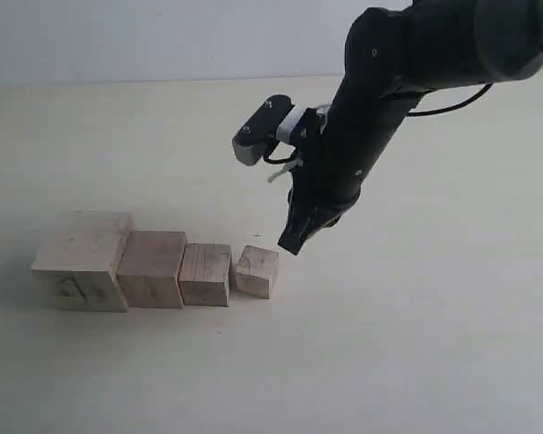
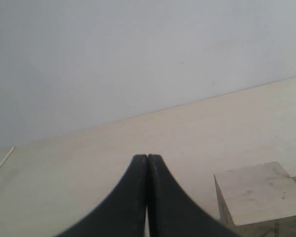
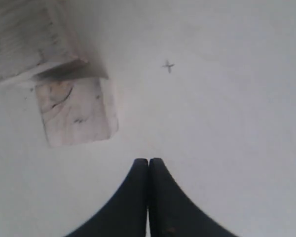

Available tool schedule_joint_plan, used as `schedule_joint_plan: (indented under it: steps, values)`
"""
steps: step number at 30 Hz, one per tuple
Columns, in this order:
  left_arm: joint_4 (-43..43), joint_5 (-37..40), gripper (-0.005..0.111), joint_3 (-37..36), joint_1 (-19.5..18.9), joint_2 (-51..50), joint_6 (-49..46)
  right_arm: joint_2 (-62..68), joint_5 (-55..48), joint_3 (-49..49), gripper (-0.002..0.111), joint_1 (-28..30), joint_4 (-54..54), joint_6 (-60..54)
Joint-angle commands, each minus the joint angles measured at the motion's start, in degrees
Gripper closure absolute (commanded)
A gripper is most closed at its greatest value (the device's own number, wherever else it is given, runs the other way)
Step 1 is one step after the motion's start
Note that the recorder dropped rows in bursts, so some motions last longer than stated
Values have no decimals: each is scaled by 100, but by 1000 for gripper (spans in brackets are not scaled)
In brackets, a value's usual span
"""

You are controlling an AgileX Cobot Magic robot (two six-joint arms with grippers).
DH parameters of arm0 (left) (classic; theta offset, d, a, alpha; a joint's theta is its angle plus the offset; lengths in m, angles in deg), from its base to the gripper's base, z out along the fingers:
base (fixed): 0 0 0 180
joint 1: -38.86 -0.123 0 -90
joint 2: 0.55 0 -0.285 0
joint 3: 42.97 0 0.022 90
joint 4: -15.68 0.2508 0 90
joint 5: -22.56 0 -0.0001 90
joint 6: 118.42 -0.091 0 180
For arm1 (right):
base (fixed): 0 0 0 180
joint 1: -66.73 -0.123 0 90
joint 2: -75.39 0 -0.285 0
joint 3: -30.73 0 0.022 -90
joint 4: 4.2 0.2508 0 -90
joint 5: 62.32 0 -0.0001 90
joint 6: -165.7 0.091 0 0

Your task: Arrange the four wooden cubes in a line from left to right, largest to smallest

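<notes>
Pale cream tabletop [image 1: 416, 344], plain grey-white wall [image 1: 163, 36]

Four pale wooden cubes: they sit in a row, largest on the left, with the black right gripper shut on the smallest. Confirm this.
Wrong in one respect: the black right gripper is shut on nothing. The right wrist view shows its jaws closed together, with the smallest pale wooden cube lying apart from them. The rest stands.

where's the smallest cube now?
Exterior view: the smallest cube sits at the row's right end, beside the second-smallest cube, just below-left of the right gripper.
</notes>
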Motion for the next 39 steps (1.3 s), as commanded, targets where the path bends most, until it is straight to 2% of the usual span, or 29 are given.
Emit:
schedule_joint_plan:
  steps: [1, 6, 10, 15, 19, 22, 27, 34, 39]
  values:
    - [-25, -22, 107, 0, -11, 38, 27, 347, -158, 137, 108, 19, 447, -202]
    - [-25, -22, 107, 0, -11, 38, 27, 614, 154, 112, 108, -127, 1335, -1165]
    - [-25, -22, 107, 0, -11, 38, 27, 614, 663, 112, 108, -312, 1271, -1231]
    - [-25, -22, 107, 0, -11, 38, 27, 614, 733, 112, 108, -328, 1276, -1231]
    - [-25, -22, 107, 0, -11, 38, 27, 534, 455, 112, 108, -328, 857, -1129]
    - [-25, -22, 107, 0, -11, 38, 27, 248, 339, 112, 108, -328, 46, -441]
    - [-25, -22, 107, 0, -11, 38, 27, -789, 264, 112, 108, -328, -1606, 1407]
    - [-25, -22, 107, 0, -11, 38, 27, -2907, 983, 717, 108, -328, -1871, 2580]
    - [-25, -22, 107, 0, -11, 38, 27, -5240, 2413, 2835, 108, -328, -1695, 2776]
